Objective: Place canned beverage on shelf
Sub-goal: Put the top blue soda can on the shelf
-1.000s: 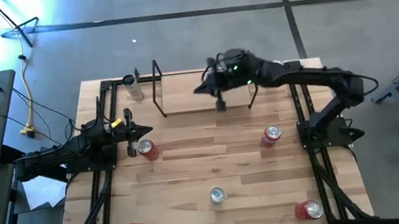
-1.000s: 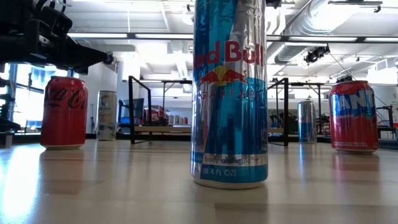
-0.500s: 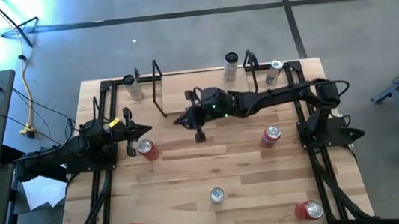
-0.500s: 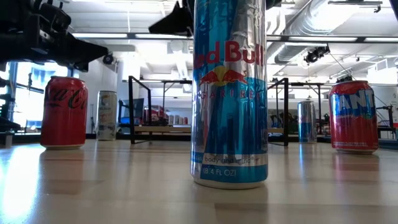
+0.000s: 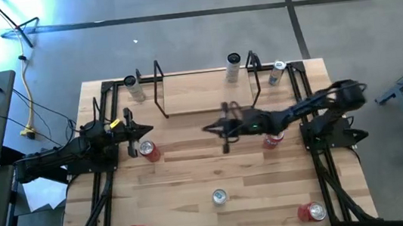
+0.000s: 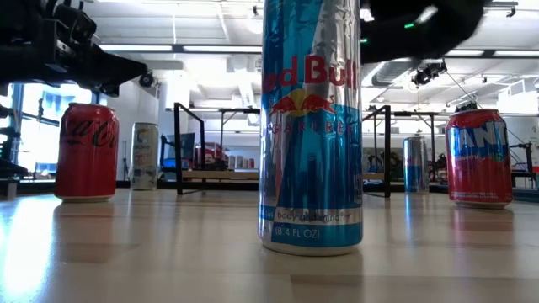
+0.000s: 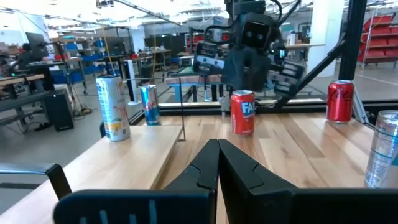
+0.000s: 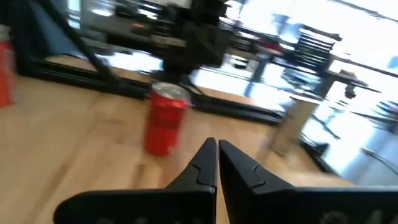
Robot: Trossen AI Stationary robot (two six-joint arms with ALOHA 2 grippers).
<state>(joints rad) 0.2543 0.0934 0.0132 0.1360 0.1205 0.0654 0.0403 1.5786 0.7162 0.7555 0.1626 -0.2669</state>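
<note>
Hovering mid-table, fingers together — right end effector (image 5: 224,135), just before the shelf (image 5: 205,92).

The blue-silver can (image 6: 311,126) reads "Red Bull" and "8.4 FL OZ"; the red can (image 6: 87,151) reads "Coca-Cola".

Shelf (image 5: 203,91) at table's (image 5: 193,175) far edge — Red Bull can (image 5: 219,196) near front centre, Coca-Cola can (image 5: 147,149) left, Fanta can (image 5: 273,137) right.
</note>
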